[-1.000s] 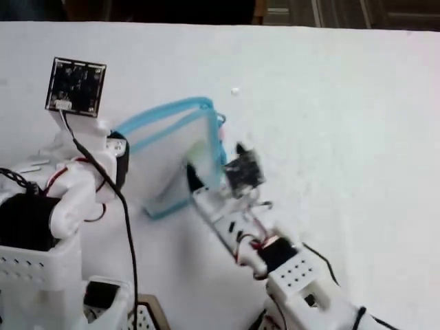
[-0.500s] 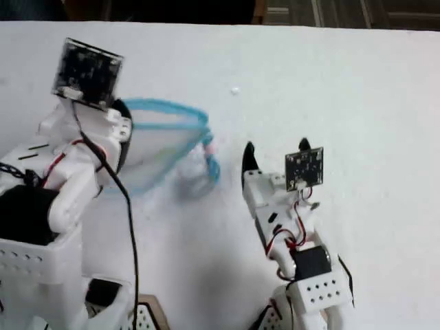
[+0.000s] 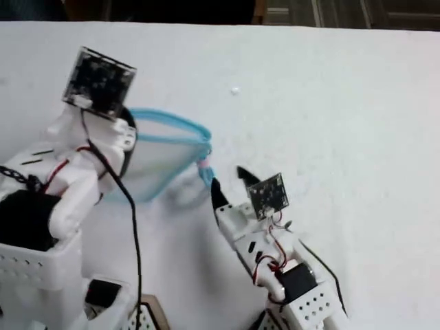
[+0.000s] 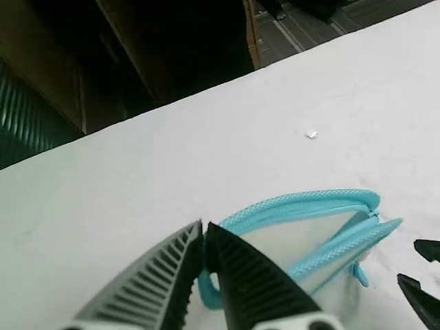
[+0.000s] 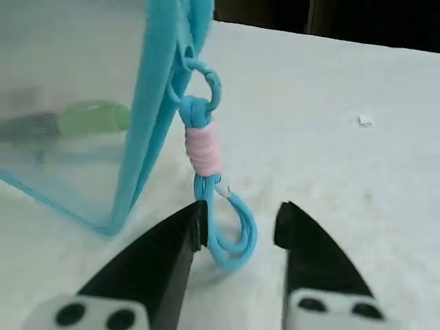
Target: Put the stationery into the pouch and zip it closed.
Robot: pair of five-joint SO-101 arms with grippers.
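Left gripper (image 4: pixel 204 230) jaws closed, seemingly pinching the pouch (image 4: pixel 302 237) rim; right gripper (image 5: pixel 240 213) jaws open astride the pull cord (image 5: pixel 203 148); close squarely on it, then draw steadily.

right gripper (image 5: pixel 242 210) backed off the pouch (image 3: pixel 161 158) end, swung wide, then came back: open fingers now either side of the zip cord (image 5: pixel 203 148) loop. pouch swung flatter in the left gripper (image 4: pixel 204 234) clamp.
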